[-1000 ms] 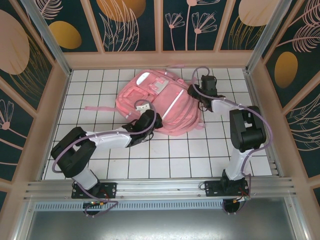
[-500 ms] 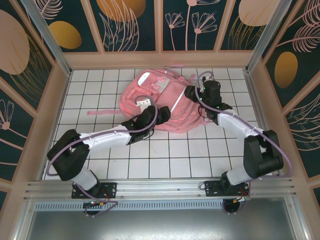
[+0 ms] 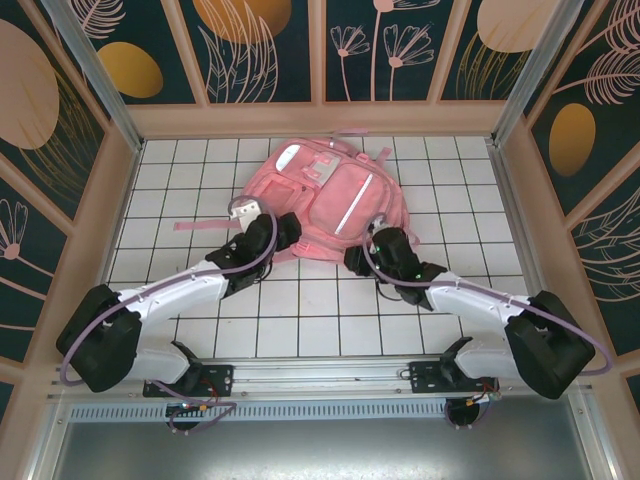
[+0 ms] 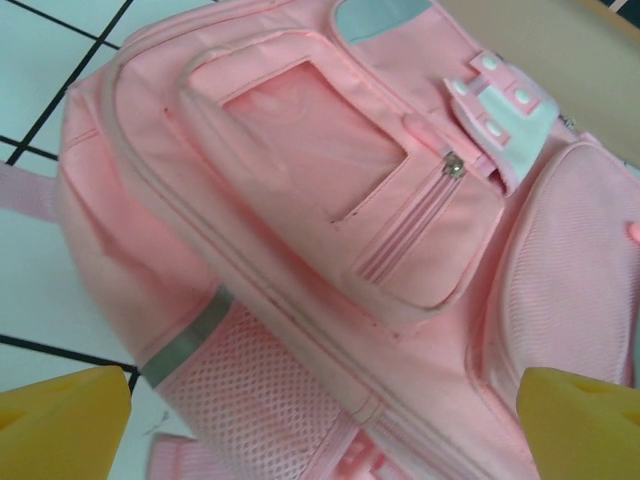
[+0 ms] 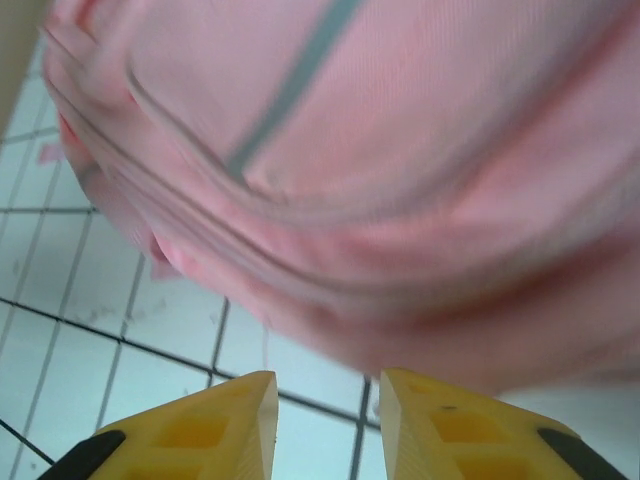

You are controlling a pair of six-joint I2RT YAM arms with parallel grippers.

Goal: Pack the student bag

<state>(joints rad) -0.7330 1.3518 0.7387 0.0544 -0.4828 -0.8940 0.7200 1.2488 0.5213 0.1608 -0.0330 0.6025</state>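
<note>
Seen from above, the bag (image 3: pixel 322 200) lies front up on the far middle of the tiled counter (image 3: pixel 330 325). The left gripper (image 3: pixel 247 212) is at its near-left edge and the right gripper (image 3: pixel 356 258) at its near edge. At the left wrist, the jaws stand wide apart above the front pockets, holding nothing. At the right wrist, the jaws are a narrow gap apart, empty, just short of the bag's rim.
</note>
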